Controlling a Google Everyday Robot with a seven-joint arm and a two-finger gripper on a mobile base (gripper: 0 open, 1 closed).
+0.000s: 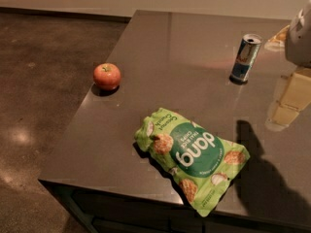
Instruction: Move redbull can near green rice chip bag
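Note:
The redbull can (246, 58) stands upright on the dark table at the back right, its silver top showing. The green rice chip bag (193, 155) lies flat near the table's front edge, with its "dang" circle facing up. My gripper (287, 103) hangs at the right edge of the view, to the right of the can and a little nearer the front, apart from it. It is behind and to the right of the bag. The gripper holds nothing that I can see.
A red apple (107, 75) sits near the table's left edge (73, 130). The floor (39, 81) lies beyond it to the left. My gripper's other finger shows at the far right. The arm's shadow (265, 174) falls right of the bag.

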